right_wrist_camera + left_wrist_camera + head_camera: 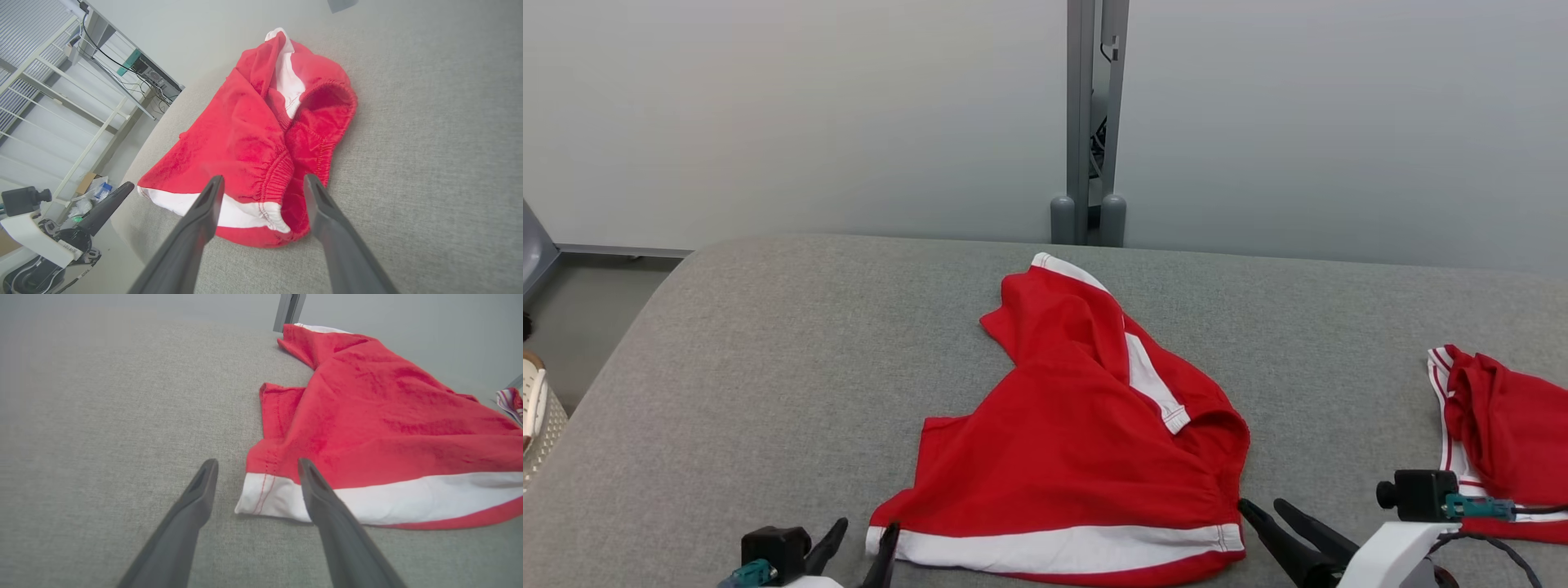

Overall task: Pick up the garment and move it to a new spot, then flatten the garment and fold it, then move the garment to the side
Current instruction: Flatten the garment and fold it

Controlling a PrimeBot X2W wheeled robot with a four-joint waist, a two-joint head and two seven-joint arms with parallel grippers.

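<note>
left gripper (866, 527): spread apart, straddling the white hem corner.
garment (1078, 433): red shorts, crumpled, mid-bench (768, 367), near front edge.
right gripper (1260, 504): spread apart at elastic waistband end.
risk: pinching only one layer or snagging bench fabric, so the shorts lift bunched.

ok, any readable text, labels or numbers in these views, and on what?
None legible.
Small label on the robot hardware at the lower left of the right wrist view: print too small to read.
Red garment: no print, brand or tag showing.
</note>
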